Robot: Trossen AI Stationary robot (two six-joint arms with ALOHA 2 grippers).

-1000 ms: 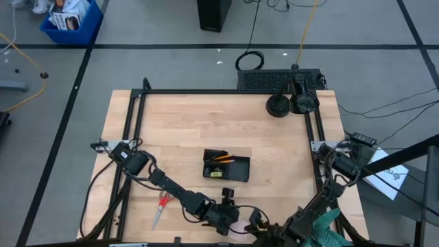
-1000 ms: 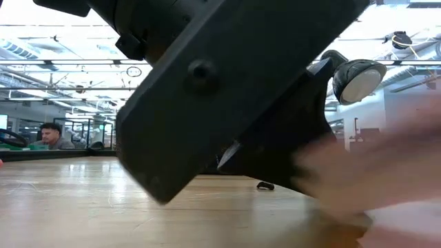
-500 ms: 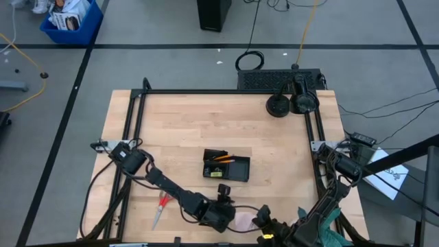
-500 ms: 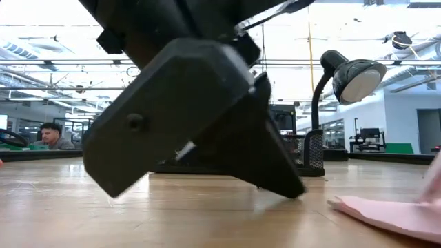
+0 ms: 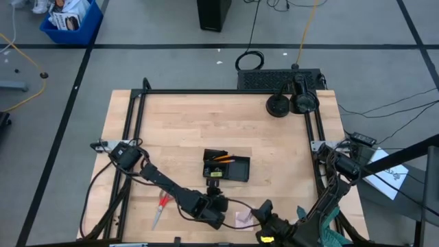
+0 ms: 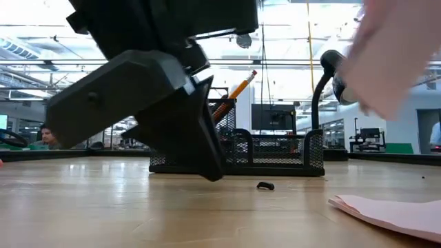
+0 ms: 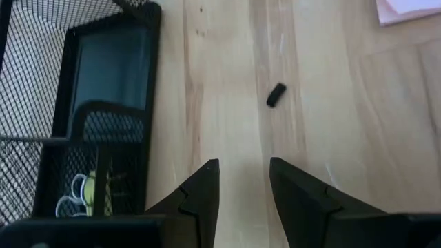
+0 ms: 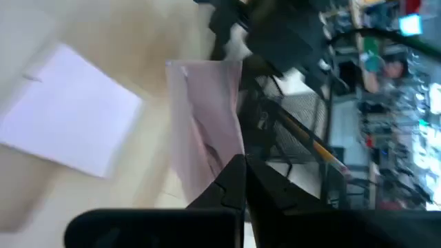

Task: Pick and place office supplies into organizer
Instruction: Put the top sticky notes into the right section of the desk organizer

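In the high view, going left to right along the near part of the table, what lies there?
Red-handled scissors → left gripper → pink sticky-note pad → right gripper, near the table's front edge.

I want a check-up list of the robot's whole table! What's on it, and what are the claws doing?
Surface: wooden table, organizer in the middle.
Job's things: mesh organizer holding pencils; red scissors, pink paper and a small black clip lying outside it.
Clutter: desk lamp at the far corner.
Grippers: left gripper open above the wood beside the organizer; right gripper shut on a pink sheet.
Cables: black cables on the floor.
Surroundings: blue bin.
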